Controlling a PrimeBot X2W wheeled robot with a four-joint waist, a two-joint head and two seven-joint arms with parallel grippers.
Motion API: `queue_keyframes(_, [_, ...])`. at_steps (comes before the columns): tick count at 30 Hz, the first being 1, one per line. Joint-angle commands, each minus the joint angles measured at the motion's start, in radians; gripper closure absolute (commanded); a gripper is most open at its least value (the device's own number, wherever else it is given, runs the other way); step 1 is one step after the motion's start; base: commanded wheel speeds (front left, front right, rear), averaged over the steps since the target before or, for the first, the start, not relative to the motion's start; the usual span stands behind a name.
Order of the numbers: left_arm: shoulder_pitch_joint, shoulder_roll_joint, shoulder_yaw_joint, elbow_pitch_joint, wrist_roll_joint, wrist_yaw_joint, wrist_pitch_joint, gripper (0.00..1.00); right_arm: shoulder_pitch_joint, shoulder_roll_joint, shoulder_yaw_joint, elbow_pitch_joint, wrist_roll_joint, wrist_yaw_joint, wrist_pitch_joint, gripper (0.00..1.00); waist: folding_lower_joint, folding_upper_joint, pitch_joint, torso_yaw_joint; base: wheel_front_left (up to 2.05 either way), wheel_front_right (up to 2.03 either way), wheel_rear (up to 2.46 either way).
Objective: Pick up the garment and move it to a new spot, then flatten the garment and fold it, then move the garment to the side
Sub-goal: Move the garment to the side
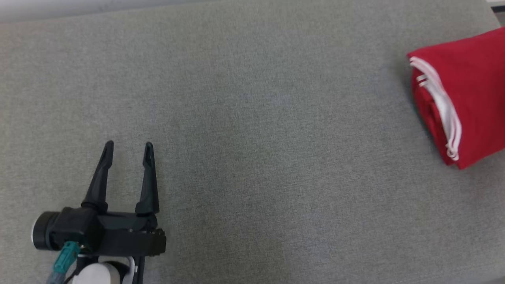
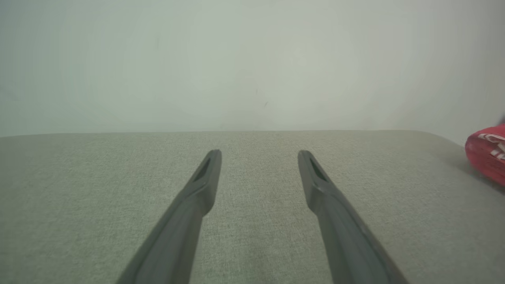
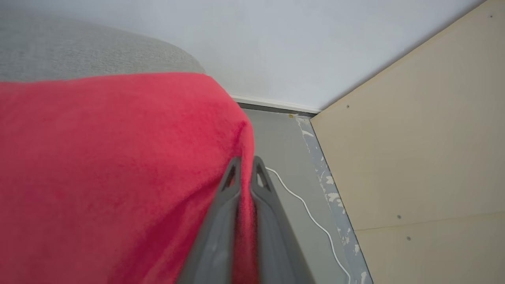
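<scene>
The garment (image 1: pixel 469 90) is red with white trim, folded into a thick bundle at the right edge of the grey padded surface (image 1: pixel 252 118). In the left wrist view its red end (image 2: pixel 487 154) peeks in at the right. My left gripper (image 1: pixel 128 152) hovers low at the lower left, open, nothing between its fingers (image 2: pixel 205 177), far from the garment. In the right wrist view my right gripper (image 3: pixel 245 167) is shut on the garment's edge (image 3: pixel 118 169), a fold of red cloth pinched between its fingers at the surface's right side.
Beyond the surface's right edge lies a grey floor (image 3: pixel 284 150) with a thin white cable (image 3: pixel 311 217) and a beige panel (image 3: pixel 414 157). A pale wall (image 2: pixel 252 59) rises behind the far edge of the surface.
</scene>
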State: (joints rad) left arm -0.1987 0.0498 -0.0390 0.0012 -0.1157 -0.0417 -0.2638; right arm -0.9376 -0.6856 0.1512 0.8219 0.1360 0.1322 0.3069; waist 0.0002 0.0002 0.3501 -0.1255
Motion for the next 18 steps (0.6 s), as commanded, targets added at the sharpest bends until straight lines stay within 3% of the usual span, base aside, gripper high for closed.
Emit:
queue_keyframes(1, [-0.018,0.002,0.005,-0.006,0.008,-0.003,0.0,0.0,0.008,0.003,-0.018,0.005,-0.021,-0.004,-0.01,1.0,-0.0002,-0.0002,0.041,-0.002,0.0,0.0,0.0])
queue_keyframes(6, [-0.053,0.005,0.02,-0.008,0.031,-0.028,0.0,0.0,0.024,0.035,-0.191,0.061,-0.162,-0.004,-0.063,1.0,-0.0002,-0.0002,0.074,0.01,0.0,0.0,0.0])
queue_keyframes(7, [-0.058,0.005,0.023,-0.008,0.032,-0.029,0.0,0.0,0.031,0.042,-0.221,0.065,-0.197,-0.004,-0.067,0.94,-0.0002,-0.0002,0.075,0.011,0.0,0.0,0.0])
queue_keyframes(8, [-0.062,0.005,0.025,-0.008,0.035,-0.032,0.0,0.0,0.04,0.053,-0.247,0.068,-0.225,-0.004,-0.07,0.4,-0.0002,-0.0002,0.075,0.011,0.0,0.0,0.0])
queue_keyframes(9, [-0.064,0.004,0.027,-0.006,0.037,-0.034,0.0,0.0,0.045,0.066,-0.271,0.067,-0.252,-0.003,-0.073,0.0,-0.0002,-0.0002,0.073,0.011,0.0,0.0,0.0])
queue_keyframes(13, [-0.052,0.003,0.033,0.003,0.04,-0.035,0.0,0.0,0.087,0.13,-0.351,0.052,-0.341,-0.004,-0.112,0.0,-0.0002,-0.0002,0.037,0.009,0.0,0.0,0.0])
queue_keyframes(18, [-0.018,0.002,0.048,0.015,0.024,-0.028,0.0,0.0,0.136,0.216,-0.382,0.008,-0.326,-0.004,-0.235,0.0,-0.0002,-0.0002,-0.029,0.009,0.0,0.0,0.0])
